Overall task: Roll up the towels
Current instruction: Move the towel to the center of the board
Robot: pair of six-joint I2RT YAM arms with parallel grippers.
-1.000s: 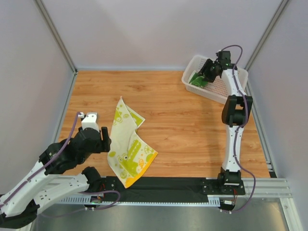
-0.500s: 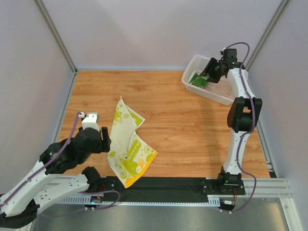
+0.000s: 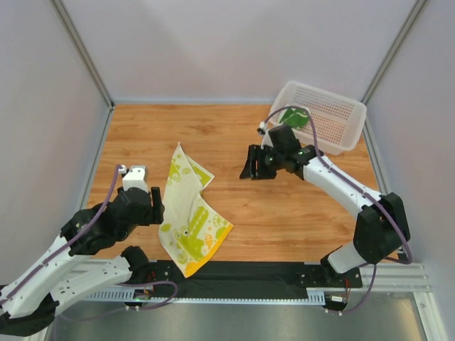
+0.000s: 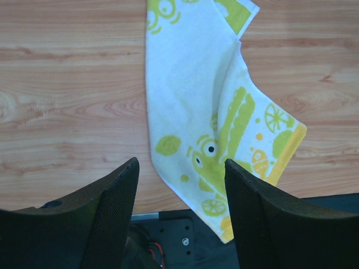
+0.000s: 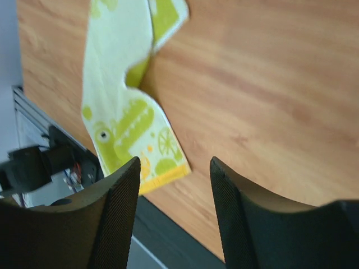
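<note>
- Cream-yellow, lime-printed cloth towel point(image 3: 188, 213) point(image 4: 213, 112) point(image 5: 118, 101) is lying on the wooden table point(image 3: 284, 213).
- Left gripper point(image 3: 153, 204) point(image 4: 179, 168) is hovering beside it, spread, empty.
- Dark green towel point(image 3: 293, 117) is sitting in the white perforated plastic basket point(image 3: 335, 114).
- Right gripper point(image 3: 250, 165) point(image 5: 174, 162) is hanging spread, empty.

A wooden table point(image 3: 284, 206) is seen, bordered along its near edge by a black strip point(image 3: 256, 271). On the left half of the wood a cream-yellow towel point(image 3: 188, 213) with lime-green patterns is spread out, mostly flat; its far end is partly folded over itself, and its near corner is laid over the black strip. A white perforated basket point(image 3: 334, 114) is set in the far right corner, well apart from the towel.
</note>
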